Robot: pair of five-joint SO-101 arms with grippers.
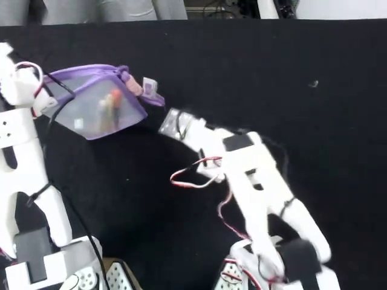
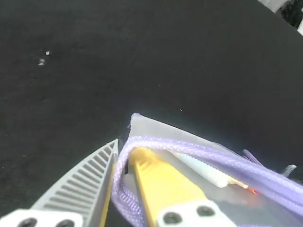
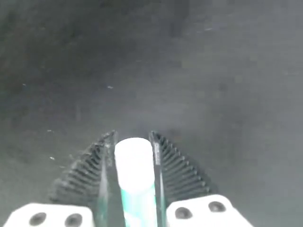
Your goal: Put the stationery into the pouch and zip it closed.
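Note:
A see-through pouch (image 1: 97, 112) with purple zipper trim (image 2: 213, 161) sits at the table's back left, mouth held up. My left gripper (image 1: 43, 96) (image 2: 124, 149) is shut on the pouch's rim at its left end, the trim pinched between the grey and yellow fingers. Orange and red stationery (image 1: 112, 104) lies inside, along with a white stick (image 2: 203, 172). My right gripper (image 1: 172, 124) (image 3: 133, 139) hangs just right of the pouch, near its zipper tag (image 1: 148, 90). It is shut on a white-capped teal tube (image 3: 135, 179).
Black cloth (image 1: 290, 90) covers the whole table, with open room to the right and at the back. A loose red and white cable (image 1: 192, 180) hangs from the right arm over the middle. The arm bases stand at the front edge.

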